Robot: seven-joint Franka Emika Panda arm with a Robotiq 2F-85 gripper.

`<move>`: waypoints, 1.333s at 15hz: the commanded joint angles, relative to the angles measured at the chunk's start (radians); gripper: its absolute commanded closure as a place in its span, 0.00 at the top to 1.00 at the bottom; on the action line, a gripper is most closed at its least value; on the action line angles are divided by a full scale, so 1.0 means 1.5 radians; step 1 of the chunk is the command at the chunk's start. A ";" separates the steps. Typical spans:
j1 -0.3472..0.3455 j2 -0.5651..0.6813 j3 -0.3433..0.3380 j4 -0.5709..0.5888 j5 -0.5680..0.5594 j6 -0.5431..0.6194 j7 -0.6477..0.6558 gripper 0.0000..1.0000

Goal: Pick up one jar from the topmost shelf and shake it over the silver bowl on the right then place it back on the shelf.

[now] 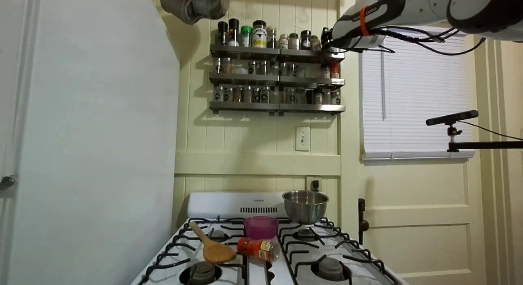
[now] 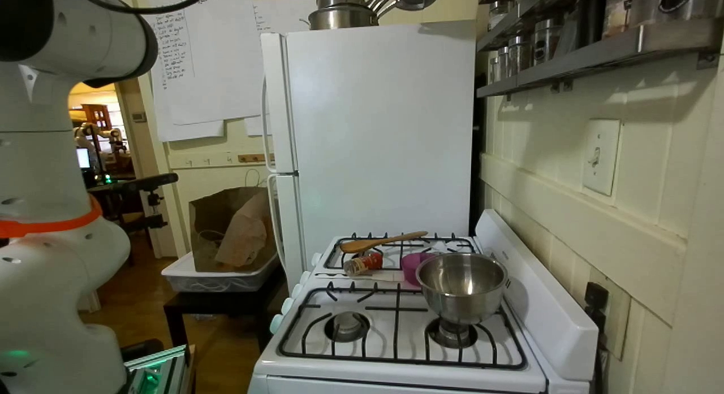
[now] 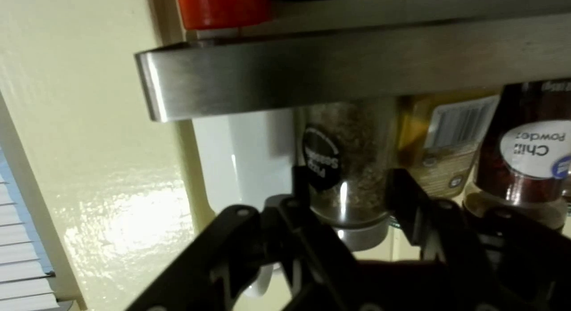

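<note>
The wrist view is upside down. A clear jar of brown-green seasoning [image 3: 357, 146] with a black label and silver lid stands behind the steel front rail of the top shelf [image 3: 357, 68]. My gripper [image 3: 345, 181] has a finger on each side of the jar near its lid, with no gap visible. The jar's base is hidden behind the rail. In an exterior view the gripper [image 1: 327, 37] is at the right end of the top shelf [image 1: 245, 52], partly hidden by the arm. The silver bowl [image 1: 305, 209] sits on the stove's back right burner; it also shows in an exterior view [image 2: 461, 298].
A white container [image 3: 250, 159], a yellow container [image 3: 446, 141] and a chili powder jar [image 3: 526, 150] flank the jar. Lower tiers [image 1: 245, 77] hold more jars. On the stove lie a wooden spoon [image 1: 216, 252], a red-labelled jar [image 1: 257, 249] and a pink container [image 1: 261, 227].
</note>
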 commanded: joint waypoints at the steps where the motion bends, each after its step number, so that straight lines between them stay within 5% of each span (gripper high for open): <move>1: -0.003 0.007 0.000 0.009 0.006 0.006 -0.008 0.23; 15: 0.005 -0.003 0.007 0.059 -0.002 0.025 -0.002 0.23; 20: 0.006 -0.042 -0.005 0.055 -0.061 -0.007 0.020 0.23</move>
